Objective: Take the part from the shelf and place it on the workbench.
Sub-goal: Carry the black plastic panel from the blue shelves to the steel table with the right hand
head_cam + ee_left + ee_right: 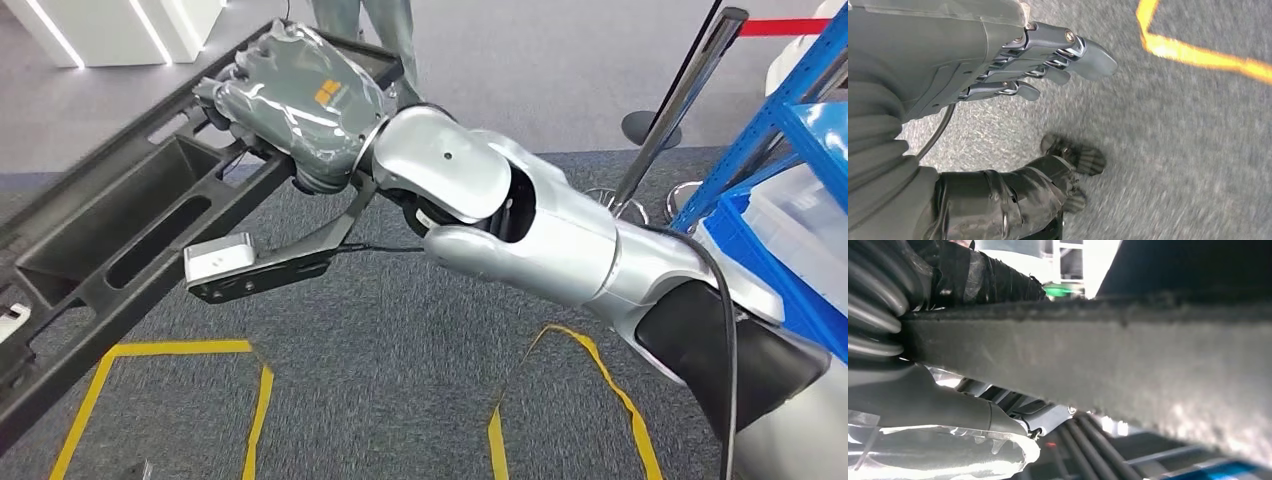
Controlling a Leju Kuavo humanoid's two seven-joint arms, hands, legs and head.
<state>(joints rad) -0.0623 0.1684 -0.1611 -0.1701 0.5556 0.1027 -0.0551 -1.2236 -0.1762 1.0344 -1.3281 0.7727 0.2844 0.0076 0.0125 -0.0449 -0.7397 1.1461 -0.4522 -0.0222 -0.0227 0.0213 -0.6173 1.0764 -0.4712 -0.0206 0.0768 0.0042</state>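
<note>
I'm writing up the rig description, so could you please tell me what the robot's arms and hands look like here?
The right arm has glossy silver shells, a black section near the body and a thin black cable alongside. The right hand wears a grey cover with an orange mark under clear film. The left hand is grey, with a ribbed cover and metal-linked fingers.

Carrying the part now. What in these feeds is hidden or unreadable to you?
- Right hand fingers: head view, hidden under its grey cover and the black part.
- The part's near end: head view, cut off by the left edge.
- Workbench: I cannot place it.
- Part's shape: right wrist view, too close and blurred.
- Person: head view, cut off by the top edge.
- Left hand: left wrist view, floor blurred.
</note>
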